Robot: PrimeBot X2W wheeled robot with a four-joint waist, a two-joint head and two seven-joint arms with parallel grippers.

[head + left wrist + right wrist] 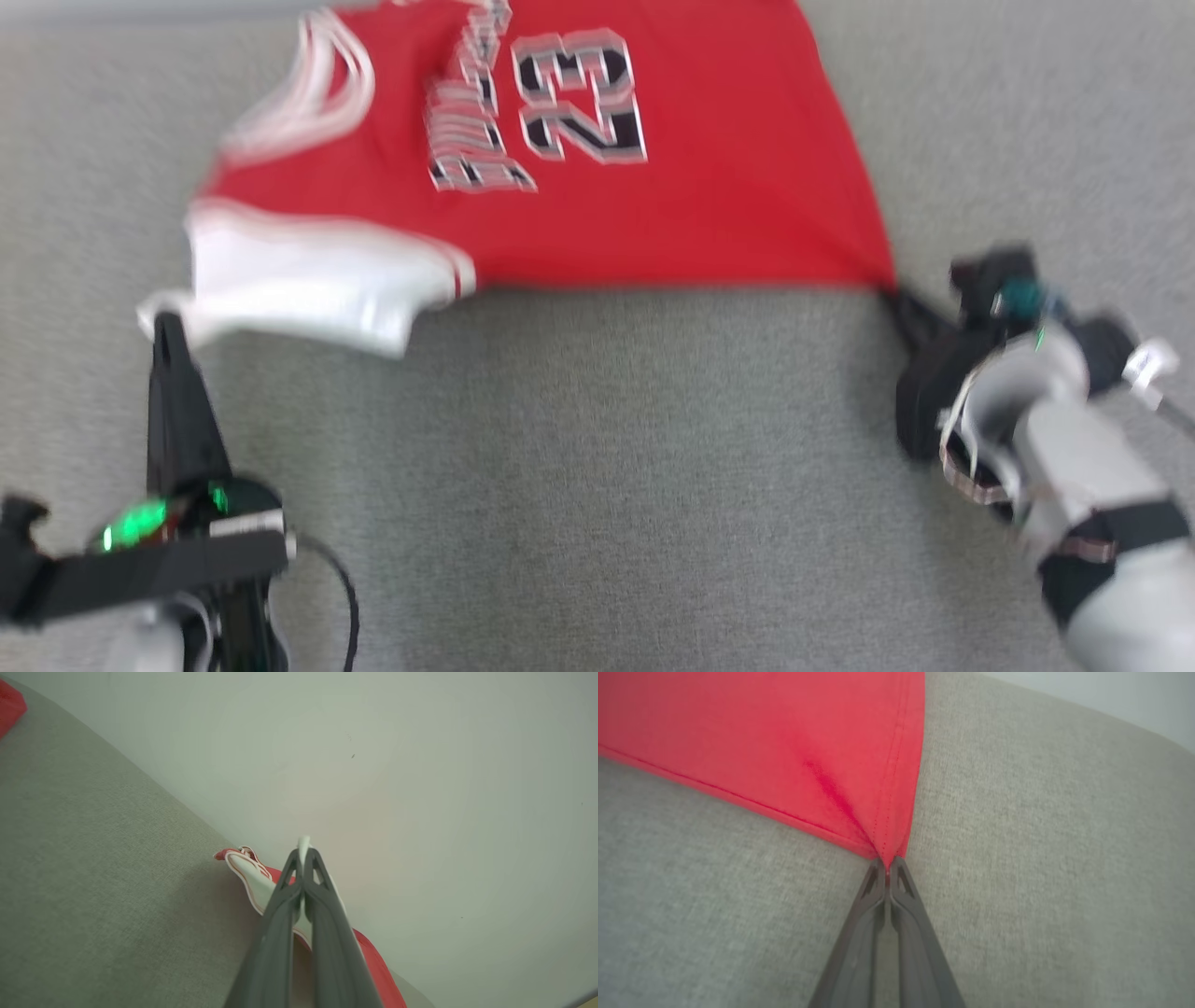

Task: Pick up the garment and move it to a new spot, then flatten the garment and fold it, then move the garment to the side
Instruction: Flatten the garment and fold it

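The garment (653, 168) is a red sleeveless jersey with white trim and the number 23, spread over the grey cloth surface at the top of the head view. My left gripper (166, 325) is shut on its white shoulder end at the left; in the left wrist view the white cloth (254, 882) sticks out between the closed fingertips of the left gripper (303, 851). My right gripper (892, 291) is shut on the red hem corner at the right. In the right wrist view the red cloth (784, 751) fans out taut from the closed tips of the right gripper (887, 861).
Grey woven fabric (597, 467) covers the whole work surface, with open room in front of the jersey between the two arms. A pale wall (420, 788) stands beyond the surface's edge in the left wrist view.
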